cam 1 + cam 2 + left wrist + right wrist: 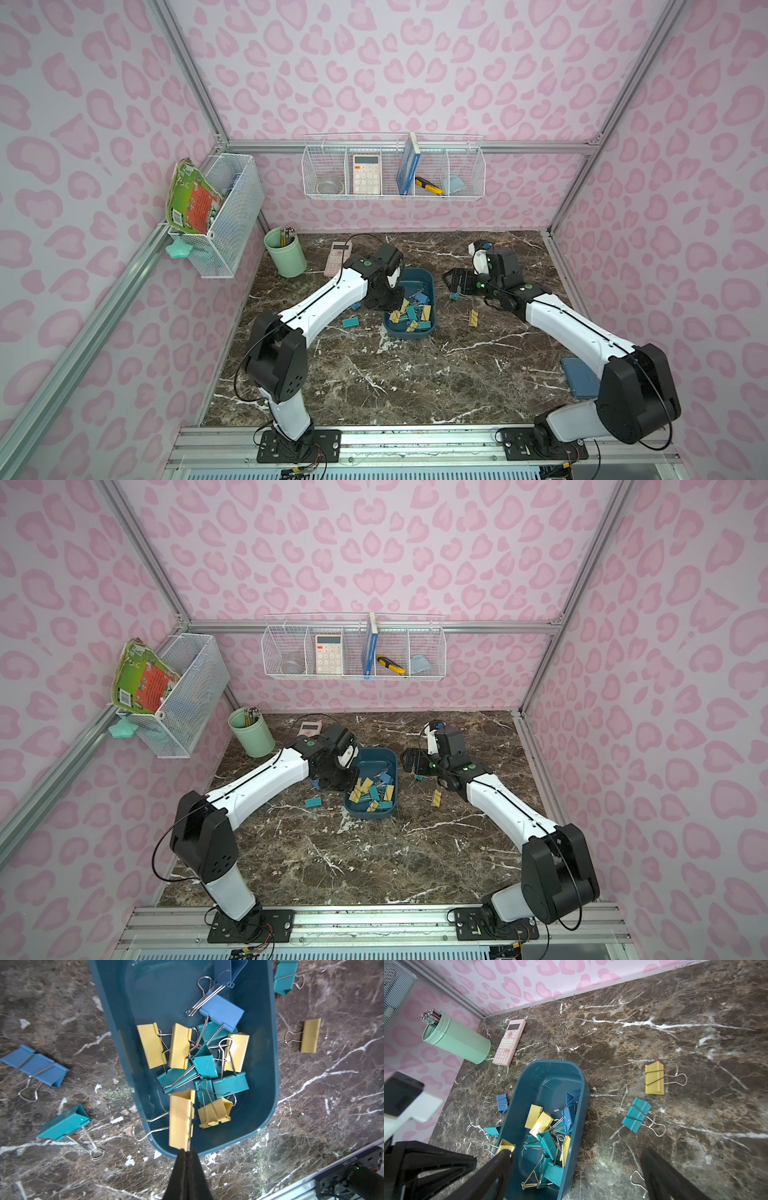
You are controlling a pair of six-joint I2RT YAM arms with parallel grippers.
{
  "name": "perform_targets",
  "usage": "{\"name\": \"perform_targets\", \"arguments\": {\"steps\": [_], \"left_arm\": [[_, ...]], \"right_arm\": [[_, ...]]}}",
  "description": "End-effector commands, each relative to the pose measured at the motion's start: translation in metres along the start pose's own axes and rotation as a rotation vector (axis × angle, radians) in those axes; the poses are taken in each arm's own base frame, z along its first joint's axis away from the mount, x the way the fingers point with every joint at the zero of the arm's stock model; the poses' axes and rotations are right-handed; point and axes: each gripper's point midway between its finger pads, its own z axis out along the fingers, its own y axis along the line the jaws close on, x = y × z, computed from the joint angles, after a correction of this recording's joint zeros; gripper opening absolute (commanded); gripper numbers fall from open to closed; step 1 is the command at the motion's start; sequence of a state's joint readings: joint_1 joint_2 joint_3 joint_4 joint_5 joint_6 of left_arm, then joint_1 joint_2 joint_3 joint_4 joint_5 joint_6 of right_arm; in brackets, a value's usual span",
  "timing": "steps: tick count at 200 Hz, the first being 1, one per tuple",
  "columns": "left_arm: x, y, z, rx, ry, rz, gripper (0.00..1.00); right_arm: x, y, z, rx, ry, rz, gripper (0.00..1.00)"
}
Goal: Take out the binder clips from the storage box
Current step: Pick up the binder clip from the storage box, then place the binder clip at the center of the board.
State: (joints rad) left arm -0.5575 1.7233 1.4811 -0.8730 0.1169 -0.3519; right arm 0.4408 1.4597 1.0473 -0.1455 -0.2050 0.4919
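The dark teal storage box (415,277) (166,991) sits mid-table with several yellow, teal and blue binder clips (207,1059) piled in its near half. My left gripper (187,1150) (395,306) is shut on a yellow binder clip (180,1120) at the box's near left corner, one wire handle of that clip poking over the rim. My right gripper (576,1151) (452,281) stands open beside the box's right side, holding nothing. Loose clips lie on the table: blue (35,1066) and teal (64,1124) to the left, yellow (654,1080) and teal (636,1114) to the right.
A mint pencil cup (286,253) and a pink calculator (337,257) stand at the back left. A blue-grey case (579,378) lies under the right arm. White wire baskets (392,166) hang on the walls.
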Motion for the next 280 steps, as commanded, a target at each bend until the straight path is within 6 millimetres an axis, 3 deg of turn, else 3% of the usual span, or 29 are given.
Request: {"name": "perform_targets", "arguments": {"steps": [1, 36, 69, 103, 137, 163, 200, 236, 259, 280], "left_arm": [[0.005, 0.017, -0.014, -0.057, -0.043, -0.068, 0.0], [0.023, 0.049, -0.043, -0.082, -0.118, -0.231, 0.0], [0.058, 0.079, -0.049, -0.081, -0.135, -0.4, 0.0], [0.1, 0.089, -0.032, -0.076, -0.064, -0.497, 0.0], [0.125, 0.091, -0.013, -0.061, -0.015, -0.582, 0.0], [0.138, 0.099, 0.003, -0.103, 0.041, -0.618, 0.0], [0.142, 0.103, 0.015, -0.133, 0.077, -0.632, 0.0], [0.143, 0.105, 0.012, -0.148, 0.072, -0.632, 0.21], [0.136, 0.106, 0.004, -0.152, 0.043, -0.633, 0.42], [0.129, 0.105, -0.008, -0.151, 0.007, -0.624, 0.61]], "right_arm": [[-0.006, 0.013, 0.005, -0.018, -0.01, -0.036, 0.99], [-0.002, 0.039, 0.021, -0.052, 0.019, -0.084, 0.99], [0.005, 0.06, 0.034, -0.083, 0.047, -0.111, 0.99], [0.012, 0.075, 0.043, -0.097, 0.071, -0.143, 0.99], [0.021, 0.081, 0.047, -0.096, 0.098, -0.167, 0.99], [0.033, 0.083, 0.048, -0.076, 0.133, -0.184, 0.99], [0.067, 0.087, 0.049, -0.042, 0.224, -0.244, 0.95], [0.101, 0.087, 0.046, -0.023, 0.317, -0.253, 0.86], [0.119, 0.085, 0.045, -0.013, 0.36, -0.253, 0.82], [0.124, 0.081, 0.05, -0.004, 0.373, -0.244, 0.7]]}}
